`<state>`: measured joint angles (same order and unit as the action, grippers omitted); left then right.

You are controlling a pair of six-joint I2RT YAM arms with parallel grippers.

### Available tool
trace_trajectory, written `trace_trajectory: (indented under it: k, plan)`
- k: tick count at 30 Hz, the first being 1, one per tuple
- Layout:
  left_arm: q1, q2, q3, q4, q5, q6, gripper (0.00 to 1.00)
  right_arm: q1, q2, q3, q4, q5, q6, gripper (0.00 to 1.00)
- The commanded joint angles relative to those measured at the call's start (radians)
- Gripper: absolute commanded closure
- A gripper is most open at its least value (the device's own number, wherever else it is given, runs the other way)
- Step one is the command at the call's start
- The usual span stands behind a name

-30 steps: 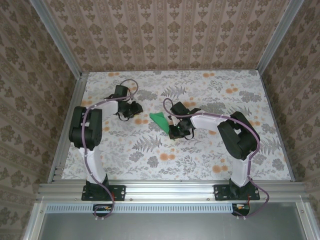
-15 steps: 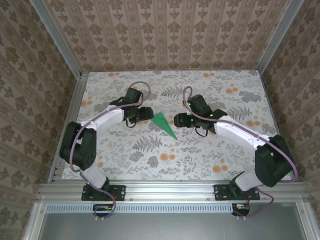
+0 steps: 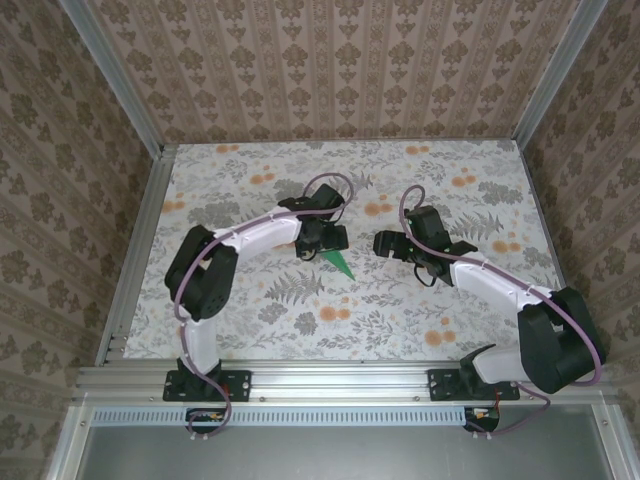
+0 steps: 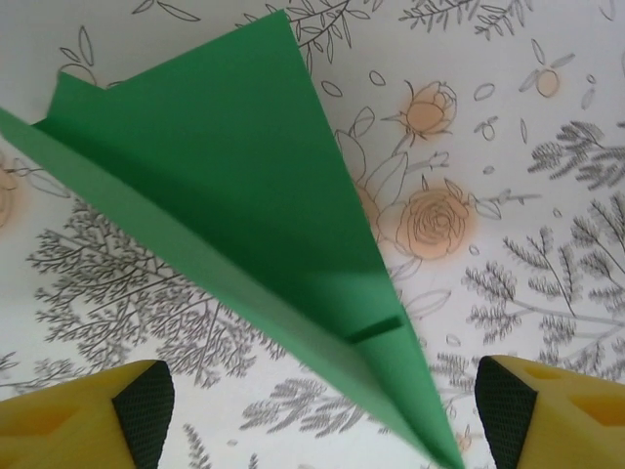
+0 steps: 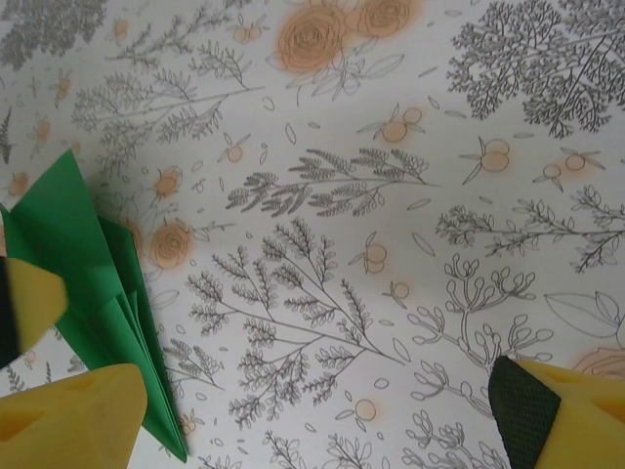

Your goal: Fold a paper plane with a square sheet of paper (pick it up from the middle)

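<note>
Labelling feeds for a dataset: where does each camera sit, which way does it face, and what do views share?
Top external: above, behind the arms, looking down on the table; both arms, left gripper, right gripper.
Left wrist: on that wrist, facing down at the plane; own yellow fingers at bottom corners.
Right wrist: likewise, facing the table; own fingers at bottom corners, plane at left.
Shared: all three show the plane.

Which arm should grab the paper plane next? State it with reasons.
Left, probably. The left end effector hangs open over the paper plane, which lies between its fingers. The right end effector stands off beside it, also open.
</note>
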<state>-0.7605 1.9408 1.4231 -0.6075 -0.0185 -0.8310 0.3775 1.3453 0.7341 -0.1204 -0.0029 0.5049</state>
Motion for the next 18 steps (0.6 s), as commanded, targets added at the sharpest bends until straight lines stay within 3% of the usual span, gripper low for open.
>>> trace_trajectory:
  k: [1,6,11,18]
  plan:
    - [-0.007,0.035,0.053,-0.075,-0.056,-0.079,0.19,-0.006,-0.025,-0.018,0.044,0.026,0.011,0.06]
    - [-0.005,0.019,0.023,-0.068,-0.092,-0.120,0.29,-0.007,-0.004,-0.013,0.046,0.008,0.014,0.06]
    - [-0.003,-0.018,-0.038,0.006,-0.079,-0.147,0.52,-0.008,0.024,-0.012,0.072,-0.056,0.023,0.07]
    - [0.000,-0.055,-0.107,0.069,-0.089,-0.204,0.69,-0.008,0.038,-0.010,0.075,-0.059,0.025,0.07]
